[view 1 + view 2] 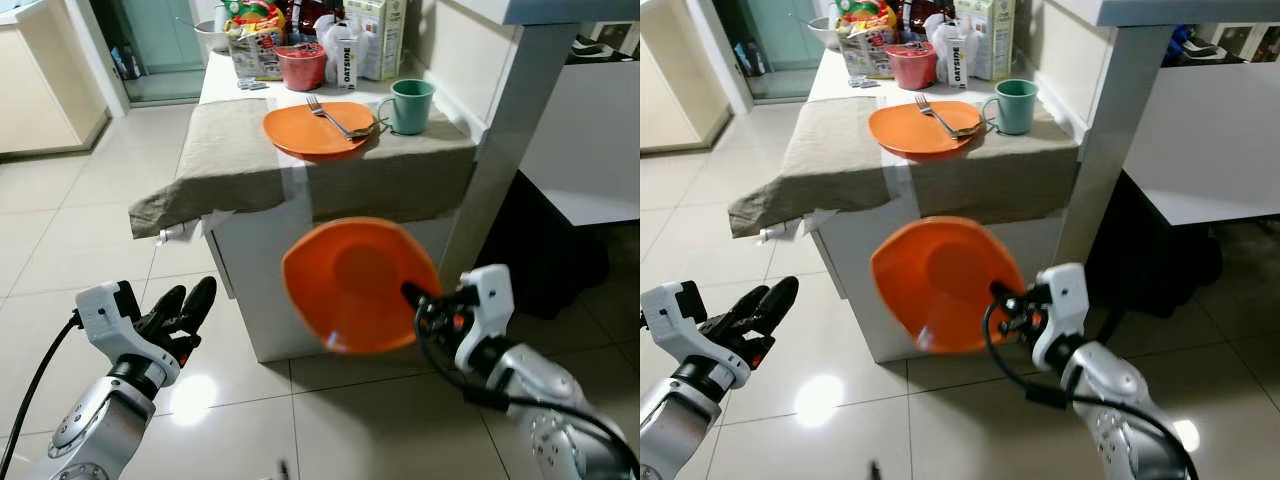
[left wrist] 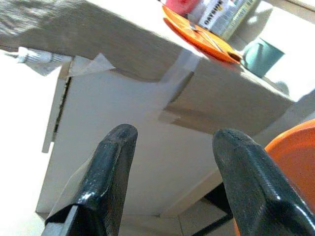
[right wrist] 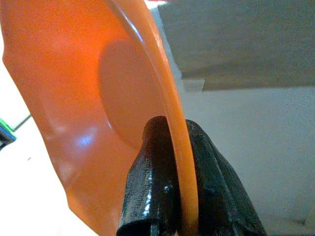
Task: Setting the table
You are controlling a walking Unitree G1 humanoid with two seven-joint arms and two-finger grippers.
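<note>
My right gripper (image 1: 412, 295) is shut on the rim of an orange bowl (image 1: 355, 283), held tilted in the air below the table's front edge; its two black fingers (image 3: 157, 182) pinch the bowl's rim (image 3: 183, 167). On the table a grey cloth (image 1: 230, 150) carries an orange plate (image 1: 312, 130) with a fork (image 1: 335, 118) lying on it and a green mug (image 1: 411, 105) beside it. My left gripper (image 1: 185, 305) hangs low at the left over the floor, open and empty, with its fingers (image 2: 110, 172) apart.
Behind the place setting stand a red cup (image 1: 300, 65), a carton (image 1: 346, 60) and food packages (image 1: 255, 40). A white pillar (image 1: 515, 110) rises right of the table. The white table base (image 1: 250, 290) stands on a tiled floor (image 1: 80, 220).
</note>
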